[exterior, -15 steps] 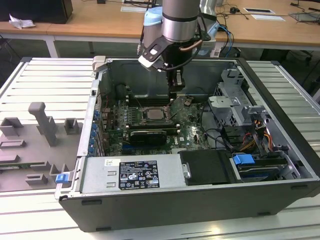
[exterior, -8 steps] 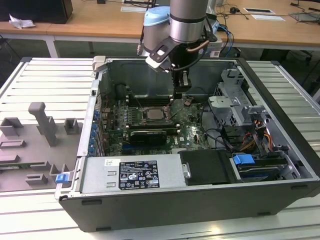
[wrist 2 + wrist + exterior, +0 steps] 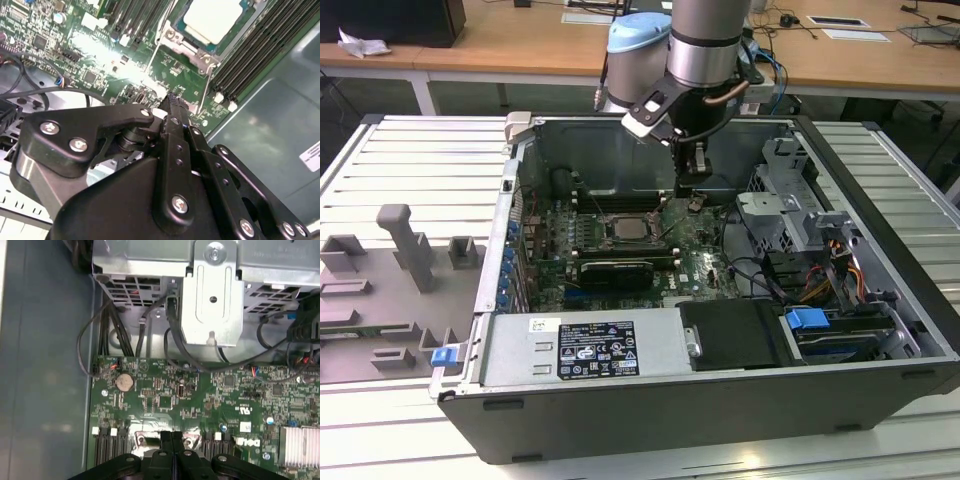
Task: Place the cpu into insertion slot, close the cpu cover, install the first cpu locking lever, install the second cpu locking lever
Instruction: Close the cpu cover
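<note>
The gripper (image 3: 693,200) is inside the open computer case (image 3: 720,420), above the green motherboard (image 3: 165,400). Its fingers (image 3: 176,130) are pressed together with nothing between them.

The cpu (image 3: 215,17) is seated in the insertion slot (image 3: 190,46), pale top up and apart from the fingers. In the exterior view, the slot is to the exterior view's left of the fingers. A thin metal lever (image 3: 206,85) runs from the slot's corner to just beside the fingertips.

The power supply (image 3: 580,345) carries a black label with white print.

The case also holds a metal drive cage (image 3: 212,300) and cables. A grey fixture tray (image 3: 390,290) lies on the desk (image 3: 410,150) beside the case.
</note>
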Robot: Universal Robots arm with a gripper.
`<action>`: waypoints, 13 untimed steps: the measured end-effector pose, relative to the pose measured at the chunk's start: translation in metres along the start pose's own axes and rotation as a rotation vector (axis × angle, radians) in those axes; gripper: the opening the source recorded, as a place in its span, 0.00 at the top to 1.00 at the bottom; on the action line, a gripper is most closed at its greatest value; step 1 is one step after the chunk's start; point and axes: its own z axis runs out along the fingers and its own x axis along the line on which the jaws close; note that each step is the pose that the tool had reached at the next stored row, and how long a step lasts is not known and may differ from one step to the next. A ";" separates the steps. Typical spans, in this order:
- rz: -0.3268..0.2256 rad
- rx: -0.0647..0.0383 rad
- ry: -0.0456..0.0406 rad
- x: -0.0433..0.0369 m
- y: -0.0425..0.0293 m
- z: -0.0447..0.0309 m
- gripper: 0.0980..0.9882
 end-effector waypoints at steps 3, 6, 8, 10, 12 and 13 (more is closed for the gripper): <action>0.000 0.000 0.0001 -0.0002 0.0044 0.0006 0.99; 0.000 0.000 0.0001 -0.0004 0.0078 0.0008 0.99; 0.000 0.000 0.0002 -0.0005 0.0102 0.0010 0.99; 0.000 0.000 0.0001 -0.0007 0.0131 0.0014 0.99; 0.000 0.000 0.0001 -0.0009 0.0163 0.0068 0.99; 0.000 0.000 0.0002 -0.0009 0.0169 0.0090 0.99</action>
